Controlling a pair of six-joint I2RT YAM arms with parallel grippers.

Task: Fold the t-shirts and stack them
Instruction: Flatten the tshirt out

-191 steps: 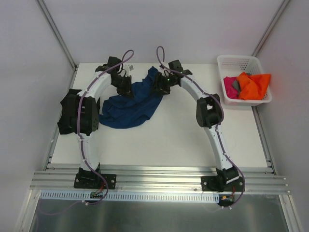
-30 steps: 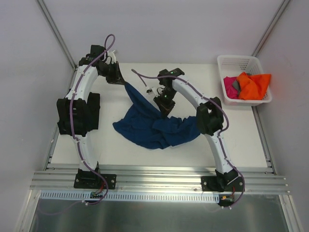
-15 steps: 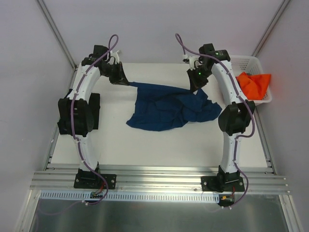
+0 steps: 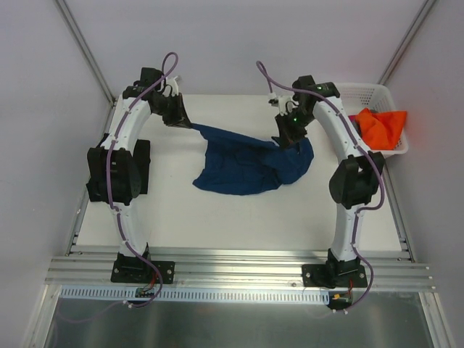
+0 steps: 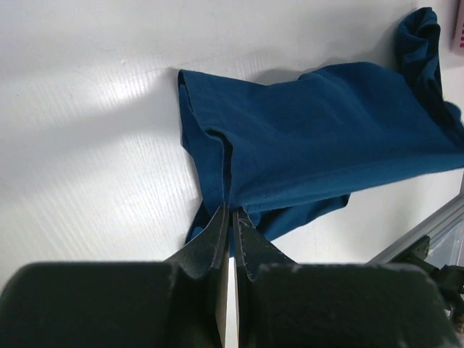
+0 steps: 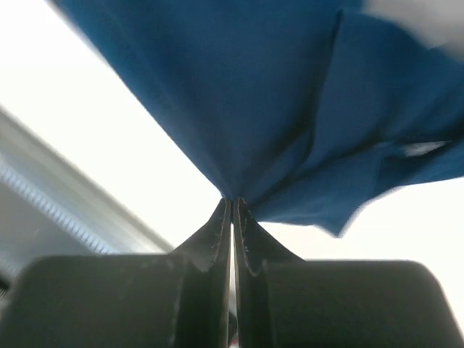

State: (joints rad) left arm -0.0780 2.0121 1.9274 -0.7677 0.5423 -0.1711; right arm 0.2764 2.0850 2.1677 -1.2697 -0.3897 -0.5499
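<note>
Across the upper middle of the top view, the navy t-shirt is held bunched between the left gripper and the right gripper, each pinched tight on a thin fold, which could be pulled free if the cloth is stretched hard.

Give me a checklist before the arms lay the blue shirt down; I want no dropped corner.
1. Left jaws shut on the navy t-shirt: ok.
2. Right jaws shut on the same shirt: ok.
3. Shirt spread flat between the arms: not ok, bunched and folded over.
4. Matching corners pinched: cannot tell.
5. Shirt apart from the basket: ok.
6. Bare table in front of the shirt: ok.
</note>
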